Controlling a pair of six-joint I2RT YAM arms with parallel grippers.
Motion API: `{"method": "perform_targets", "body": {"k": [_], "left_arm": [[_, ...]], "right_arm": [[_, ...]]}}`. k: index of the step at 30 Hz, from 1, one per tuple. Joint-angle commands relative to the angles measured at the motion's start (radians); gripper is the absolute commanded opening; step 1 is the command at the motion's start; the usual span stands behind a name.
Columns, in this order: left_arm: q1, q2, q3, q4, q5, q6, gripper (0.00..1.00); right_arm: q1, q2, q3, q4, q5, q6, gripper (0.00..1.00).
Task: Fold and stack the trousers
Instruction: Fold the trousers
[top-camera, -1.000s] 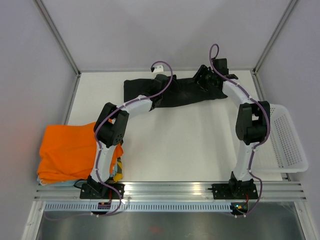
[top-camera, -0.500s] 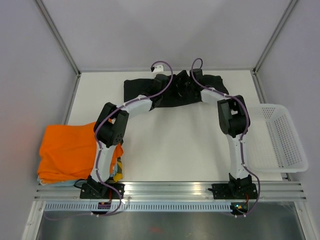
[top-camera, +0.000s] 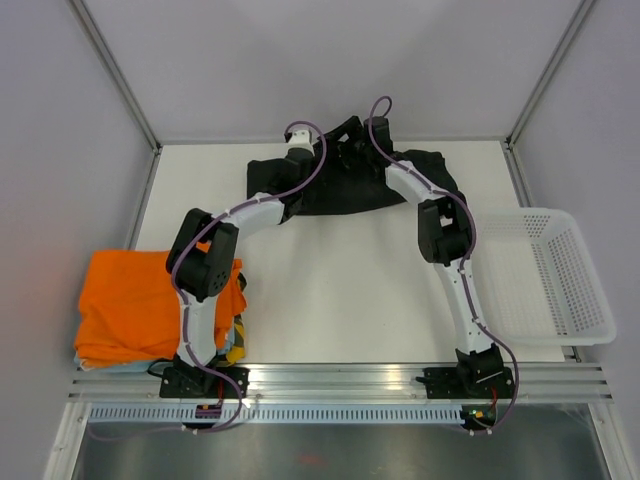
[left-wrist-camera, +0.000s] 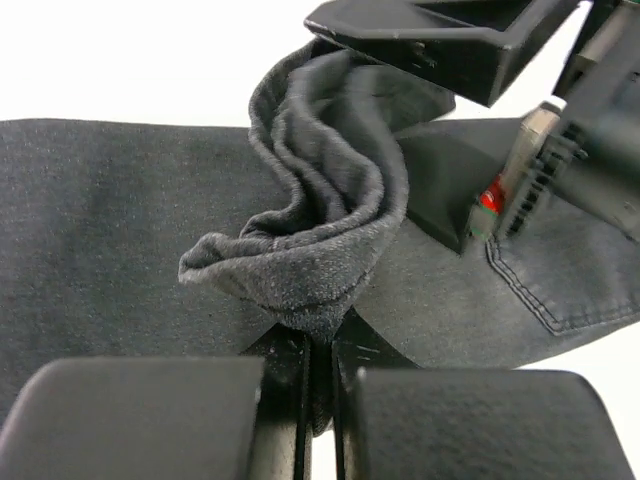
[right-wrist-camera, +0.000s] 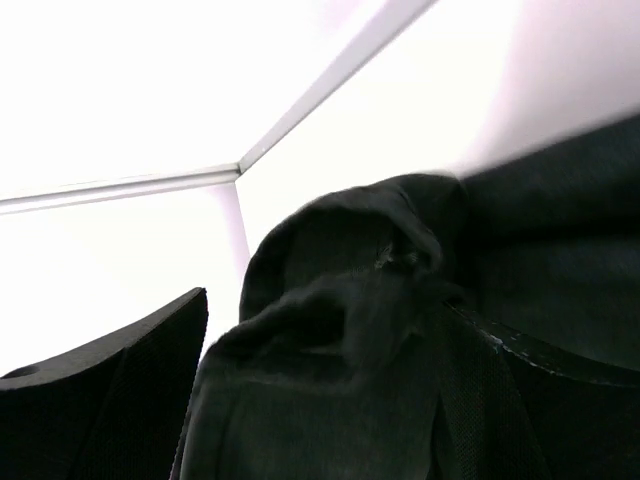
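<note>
The black trousers (top-camera: 400, 185) lie along the back of the table, with a bunch of cloth lifted near their middle. My left gripper (top-camera: 303, 150) is shut on a rolled fold of the trousers (left-wrist-camera: 300, 270), pinched at the jaws (left-wrist-camera: 320, 345). My right gripper (top-camera: 352, 140) sits just to its right, raised near the back wall, and is open around a thick bunch of the same trousers (right-wrist-camera: 340, 330) between its fingers (right-wrist-camera: 110, 400). The right gripper also shows in the left wrist view (left-wrist-camera: 450, 40), with cloth running up into it.
A folded bright orange garment (top-camera: 140, 300) lies on a pile at the near left edge. A white plastic basket (top-camera: 555, 275) stands off the table's right side. Walls and metal frame posts (top-camera: 120, 80) close in the back.
My right gripper has swung left from the trousers' right end to their middle, opening wider. My left gripper has shifted a little left and back, lifting its fold.
</note>
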Motion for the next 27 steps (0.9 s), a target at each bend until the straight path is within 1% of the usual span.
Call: {"method": "perform_targets", "body": {"k": [1, 3, 6, 10, 15, 19, 21, 22, 23, 25, 26, 27], "left_arm": [[0.017, -0.072, -0.027, 0.059, 0.103, 0.053, 0.02], [0.017, -0.061, -0.030, 0.071, 0.131, 0.052, 0.02], [0.017, -0.038, -0.033, 0.094, 0.183, 0.043, 0.02], [0.015, -0.011, -0.043, 0.122, 0.265, 0.037, 0.02], [-0.006, 0.003, -0.047, 0.119, 0.353, 0.038, 0.02], [-0.023, 0.005, -0.051, 0.090, 0.385, 0.032, 0.03], [-0.026, 0.015, -0.040, 0.061, 0.390, 0.017, 0.10], [-0.026, 0.021, -0.031, 0.047, 0.387, 0.009, 0.16], [-0.026, 0.034, -0.007, 0.029, 0.384, 0.003, 0.36], [-0.028, 0.038, 0.015, -0.017, 0.384, -0.006, 0.54], [-0.026, 0.031, 0.030, -0.031, 0.382, -0.011, 0.66], [-0.026, 0.019, 0.032, -0.045, 0.384, -0.017, 0.69]], "right_arm": [[0.000, 0.067, 0.121, -0.005, 0.022, -0.072, 0.93], [0.005, 0.101, 0.164, -0.002, -0.009, -0.084, 0.89], [0.013, 0.118, 0.173, -0.026, -0.020, -0.127, 0.86], [0.011, 0.118, 0.175, -0.083, -0.024, -0.234, 0.82], [0.002, 0.112, 0.204, -0.181, -0.023, -0.368, 0.82], [-0.036, 0.072, 0.192, -0.218, -0.021, -0.463, 0.84], [-0.070, 0.060, 0.192, -0.214, -0.026, -0.473, 0.87], [-0.081, 0.052, 0.196, -0.203, -0.050, -0.476, 0.89], [-0.101, 0.051, 0.203, -0.198, -0.067, -0.479, 0.89], [-0.119, 0.037, 0.219, -0.206, -0.118, -0.489, 0.89], [-0.130, 0.032, 0.222, -0.215, -0.129, -0.517, 0.90], [-0.133, 0.011, 0.224, -0.226, -0.136, -0.535, 0.90]]}}
